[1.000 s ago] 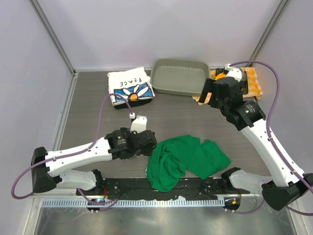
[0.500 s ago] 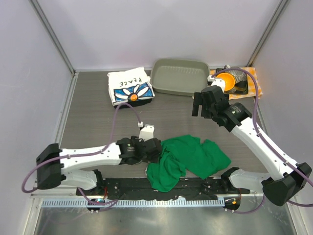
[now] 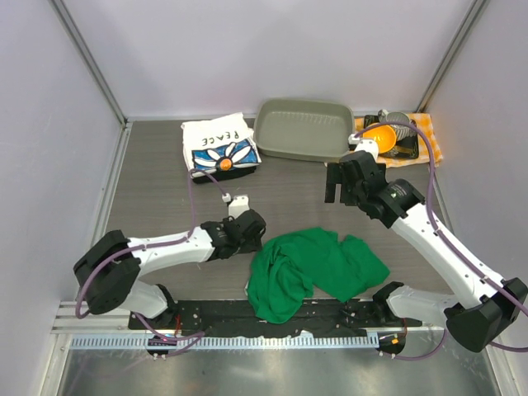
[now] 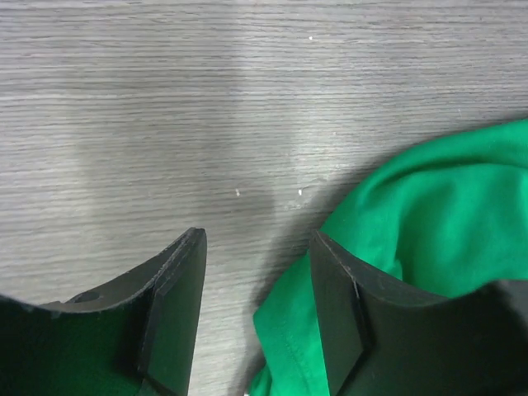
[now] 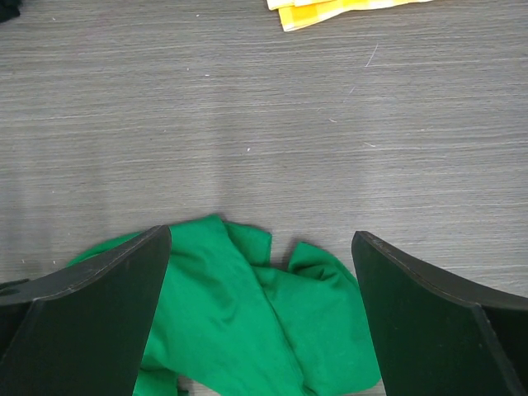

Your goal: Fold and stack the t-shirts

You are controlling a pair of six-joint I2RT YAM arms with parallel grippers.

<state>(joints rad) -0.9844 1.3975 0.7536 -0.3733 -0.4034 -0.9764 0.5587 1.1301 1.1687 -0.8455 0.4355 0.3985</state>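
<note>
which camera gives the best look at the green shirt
The top external view: the whole green t-shirt shows there, crumpled, nearly its full outline clear. The left wrist view catches only folds at its edge; the right wrist view shows its far part, cut off at the frame's bottom.

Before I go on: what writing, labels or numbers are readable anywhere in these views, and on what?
"PEACE": black capitals on the folded white t-shirt at the far left of the table, seen in the top view.
Green t-shirt: no label or print shows in any view.
Nothing else readable in the top view or either wrist view.
</note>
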